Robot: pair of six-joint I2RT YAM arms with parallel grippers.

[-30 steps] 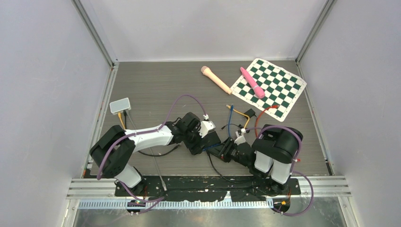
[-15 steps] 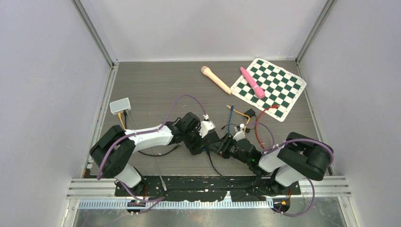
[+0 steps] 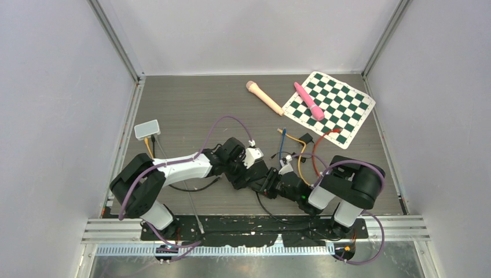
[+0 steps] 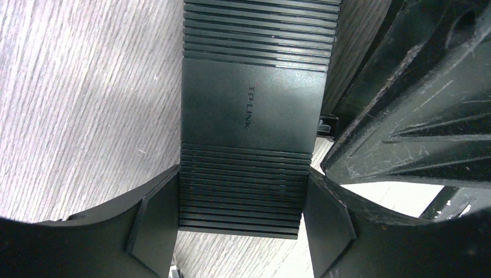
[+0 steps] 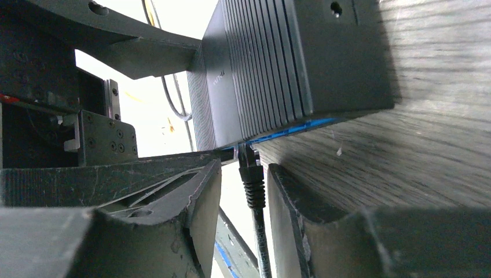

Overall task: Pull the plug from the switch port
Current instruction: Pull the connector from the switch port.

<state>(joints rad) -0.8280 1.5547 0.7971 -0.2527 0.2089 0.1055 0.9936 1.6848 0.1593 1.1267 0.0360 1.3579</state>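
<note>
Plug sits at switch (pinched by left gripper), flanked by slightly parted right gripper.

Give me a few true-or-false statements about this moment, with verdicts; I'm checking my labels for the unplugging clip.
1. The left gripper clamps the black switch by its two long sides. True.
2. The plug is already out of the switch. False: its tip meets the switch's port edge, and it looks seated.
3. The right gripper has one finger on either side of the plug. True.
4. Both sticks lie on the checkered mat. False: the pink stick lies on it, while the paler stick lies on the bare table beside it.
</note>
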